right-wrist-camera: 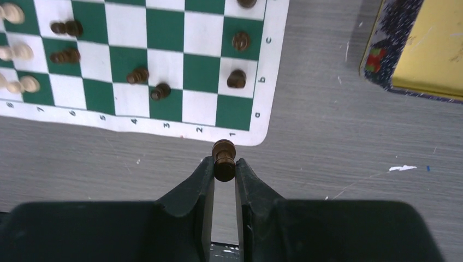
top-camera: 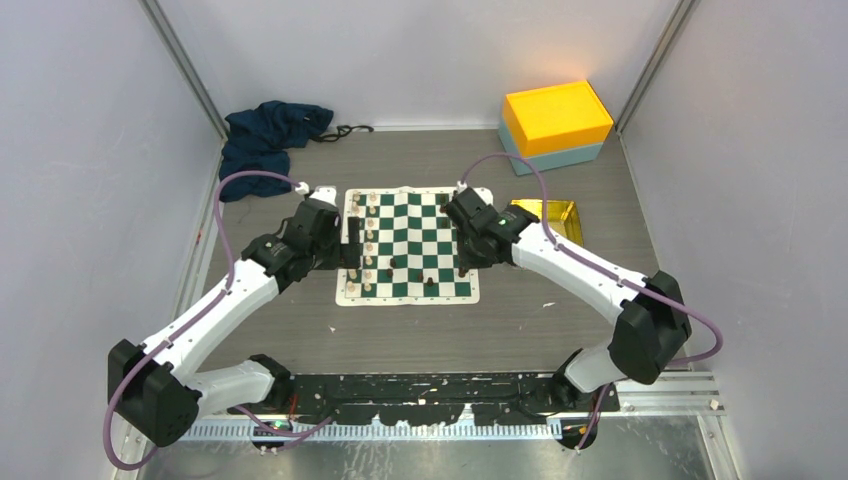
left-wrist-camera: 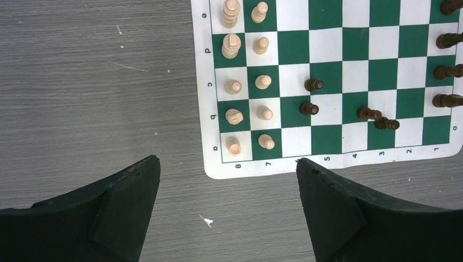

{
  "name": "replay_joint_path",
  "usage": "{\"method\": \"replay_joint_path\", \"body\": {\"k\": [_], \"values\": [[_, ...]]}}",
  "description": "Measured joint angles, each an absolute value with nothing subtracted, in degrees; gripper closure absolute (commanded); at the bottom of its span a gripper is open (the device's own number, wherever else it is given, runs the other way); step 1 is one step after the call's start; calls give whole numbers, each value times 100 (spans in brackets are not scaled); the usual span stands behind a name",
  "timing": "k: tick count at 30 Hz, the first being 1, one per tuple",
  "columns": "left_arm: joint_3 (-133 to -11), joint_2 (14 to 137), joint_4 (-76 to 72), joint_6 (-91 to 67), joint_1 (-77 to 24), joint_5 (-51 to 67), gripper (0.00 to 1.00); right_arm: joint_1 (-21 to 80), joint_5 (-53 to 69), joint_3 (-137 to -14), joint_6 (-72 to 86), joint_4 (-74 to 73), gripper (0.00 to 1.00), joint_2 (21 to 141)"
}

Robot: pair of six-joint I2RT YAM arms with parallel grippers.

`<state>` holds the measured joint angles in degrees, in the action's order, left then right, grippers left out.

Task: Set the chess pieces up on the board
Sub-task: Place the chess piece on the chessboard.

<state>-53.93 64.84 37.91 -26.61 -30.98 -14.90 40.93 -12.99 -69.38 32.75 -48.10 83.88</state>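
right gripper (right-wrist-camera: 224, 168) clenched on small dark-brown glossy chess piece (right-wrist-camera: 224, 149), by its stem | likely light, rigid, tippy | left gripper (left-wrist-camera: 226, 166) released

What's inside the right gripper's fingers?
A dark chess piece, clamped in the right gripper near a corner of the board. Its lower part shows beyond the fingertips.

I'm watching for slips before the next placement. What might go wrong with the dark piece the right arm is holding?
The held dark piece is pinched only at the tips of the right fingers, so it may tilt or slip out. If it goes on the empty corner square of the board, the fingers may knock the neighbouring dark piece over.
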Motion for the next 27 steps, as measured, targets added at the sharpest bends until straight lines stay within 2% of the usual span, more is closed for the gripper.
{"method": "replay_joint_path", "body": {"k": [7, 27], "values": [[-5315, 6464, 3791, -2665, -3098, -1476, 4, 4456, -1413, -6530, 3319, -4873, 99, 8390], [-5286, 6383, 3791, -2665, -3098, -1479, 4, 4497, -1649, -6193, 3148, -3981, 99, 9131]]}}
